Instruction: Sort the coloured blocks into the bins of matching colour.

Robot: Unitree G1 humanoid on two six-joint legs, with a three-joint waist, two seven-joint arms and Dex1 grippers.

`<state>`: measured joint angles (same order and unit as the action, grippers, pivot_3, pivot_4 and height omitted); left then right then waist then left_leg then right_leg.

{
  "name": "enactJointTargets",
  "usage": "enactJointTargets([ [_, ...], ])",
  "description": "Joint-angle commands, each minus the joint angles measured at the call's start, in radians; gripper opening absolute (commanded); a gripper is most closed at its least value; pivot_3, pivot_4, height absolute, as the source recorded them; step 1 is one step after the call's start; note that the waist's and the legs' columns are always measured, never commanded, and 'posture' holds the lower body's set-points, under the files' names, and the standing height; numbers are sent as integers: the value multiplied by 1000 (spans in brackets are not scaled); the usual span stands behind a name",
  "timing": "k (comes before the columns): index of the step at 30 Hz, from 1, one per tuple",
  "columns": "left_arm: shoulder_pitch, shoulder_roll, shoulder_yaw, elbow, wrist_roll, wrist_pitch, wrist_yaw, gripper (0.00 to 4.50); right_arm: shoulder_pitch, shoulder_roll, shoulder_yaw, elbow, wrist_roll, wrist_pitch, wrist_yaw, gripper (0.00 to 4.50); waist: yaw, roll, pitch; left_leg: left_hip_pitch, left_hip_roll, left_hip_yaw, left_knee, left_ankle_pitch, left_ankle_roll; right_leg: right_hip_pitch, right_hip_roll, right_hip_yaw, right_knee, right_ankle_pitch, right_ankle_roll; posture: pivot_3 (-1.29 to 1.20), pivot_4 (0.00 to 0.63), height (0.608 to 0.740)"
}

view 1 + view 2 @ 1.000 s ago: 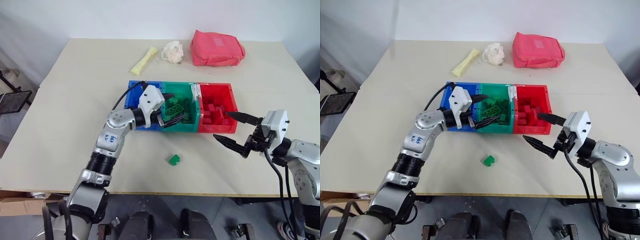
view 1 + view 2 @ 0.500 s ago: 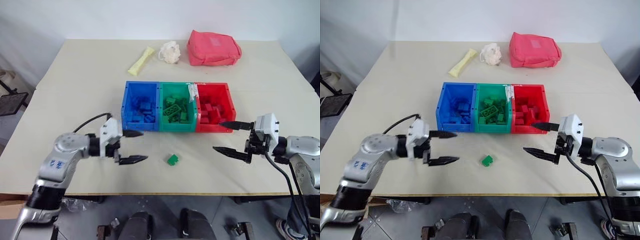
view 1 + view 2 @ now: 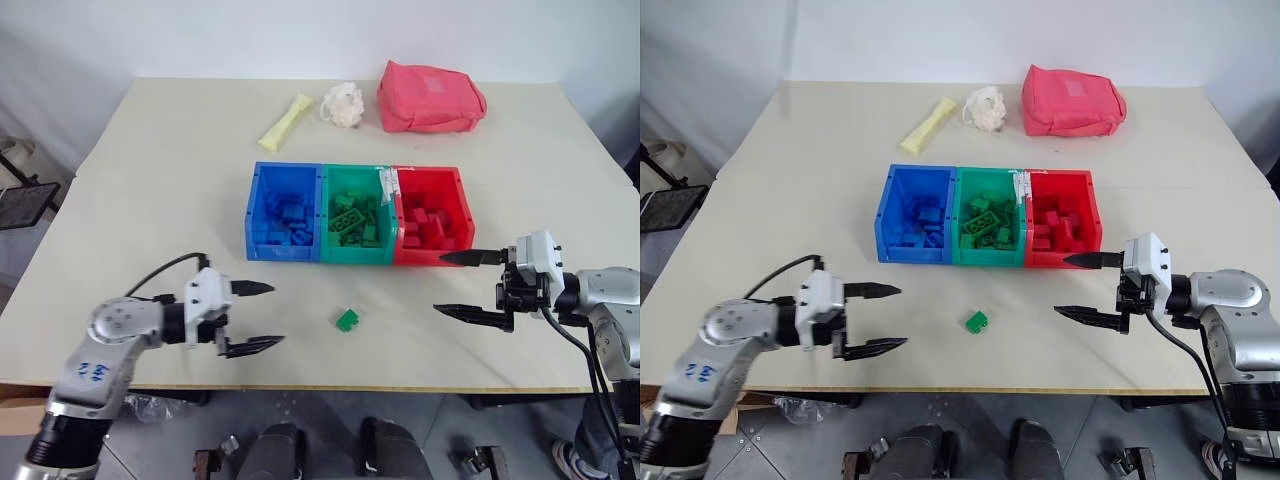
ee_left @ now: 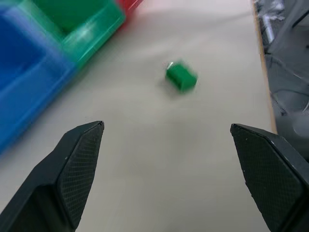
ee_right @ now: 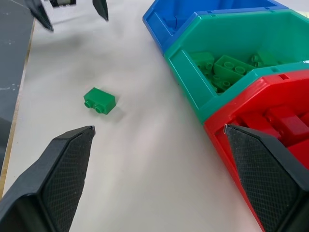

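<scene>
One small green block [image 3: 347, 320] lies loose on the table in front of the bins; it also shows as a two-stud block [image 5: 99, 100] in the right wrist view. The joined bins stand mid-table: blue bin [image 3: 256, 212], green bin [image 3: 326, 214] and red bin [image 3: 463, 214], each holding blocks of its own colour. My left gripper [image 3: 254, 317] hovers open near the front edge, left of the green block and pointing toward it. My right gripper [image 3: 470, 285] hovers open at the front right, pointing left, with nothing between its fingers.
At the back of the table lie a pale yellow stick [image 3: 285, 122], a white crumpled ball [image 3: 344, 103] and a red fabric pouch [image 3: 431, 97]. The table's front edge [image 3: 330, 388] runs close below both grippers.
My left gripper has drawn back from over the green bin to the front left of the table, still open. The right gripper has turned a little and sunk slightly.
</scene>
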<state>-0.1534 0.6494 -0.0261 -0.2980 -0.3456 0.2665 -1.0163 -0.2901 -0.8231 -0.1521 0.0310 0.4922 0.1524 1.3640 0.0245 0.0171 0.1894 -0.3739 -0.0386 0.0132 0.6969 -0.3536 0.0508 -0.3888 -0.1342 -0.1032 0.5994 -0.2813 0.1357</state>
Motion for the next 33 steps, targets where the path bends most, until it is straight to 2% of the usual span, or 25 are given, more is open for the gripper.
enactJointTargets([
  [1, -36, -69, -92, -23, 74, -14, 86, 4459, 10, -11, -24, -37, 17, 2, -6, 4500, 0, 0, 0, 0, 0, 0, 0, 0, 0, 0, 0, 0, 0, 0, 0, 0, 150, 740],
  [5, -99, -166, -201, 53, 169, -52, 147, 4459, 46, -17, -44, -77, 25, 19, -28, 4500, 5, 0, 0, 0, 0, 1, 1, 0, 0, 1, 1, -1, 0, 0, 0, 0, 150, 740],
  [12, -191, -271, -309, 210, 249, -99, 169, 4459, 99, -29, -82, -128, 32, 40, -61, 4500, 8, 0, 0, 0, 0, 2, 1, 0, 1, 0, 1, -2, 1, 0, 0, 0, 150, 740],
  [15, -221, -299, -335, 270, 276, -136, 170, 3846, 122, -32, -105, -151, 37, 50, -78, 4500, 12, 0, 0, 0, -1, 2, 2, 1, 1, 1, 1, -3, 1, 0, 1, 0, 150, 740],
  [22, -246, -333, -346, 314, 276, -173, 155, 1572, 172, -38, -134, -192, 47, 62, -105, 4500, 13, 0, 0, 0, 0, 4, 2, 1, 1, 0, 1, -3, 1, 0, 1, 0, 150, 740],
  [26, -273, -348, -313, 320, 279, -186, 193, 1473, 190, -41, -150, -200, 48, 61, -114, 4500, 19, 0, 0, 0, 0, 3, 2, 1, 1, 0, 1, -3, 1, 0, 1, 0, 150, 740],
  [33, -456, -421, -168, 365, 245, -159, 334, 1473, 190, -22, -171, -207, 53, 59, -149, 4500, 27, 0, 0, 0, -1, 4, 2, 1, 2, 0, 1, -4, 0, 1, 1, 0, 150, 740],
])
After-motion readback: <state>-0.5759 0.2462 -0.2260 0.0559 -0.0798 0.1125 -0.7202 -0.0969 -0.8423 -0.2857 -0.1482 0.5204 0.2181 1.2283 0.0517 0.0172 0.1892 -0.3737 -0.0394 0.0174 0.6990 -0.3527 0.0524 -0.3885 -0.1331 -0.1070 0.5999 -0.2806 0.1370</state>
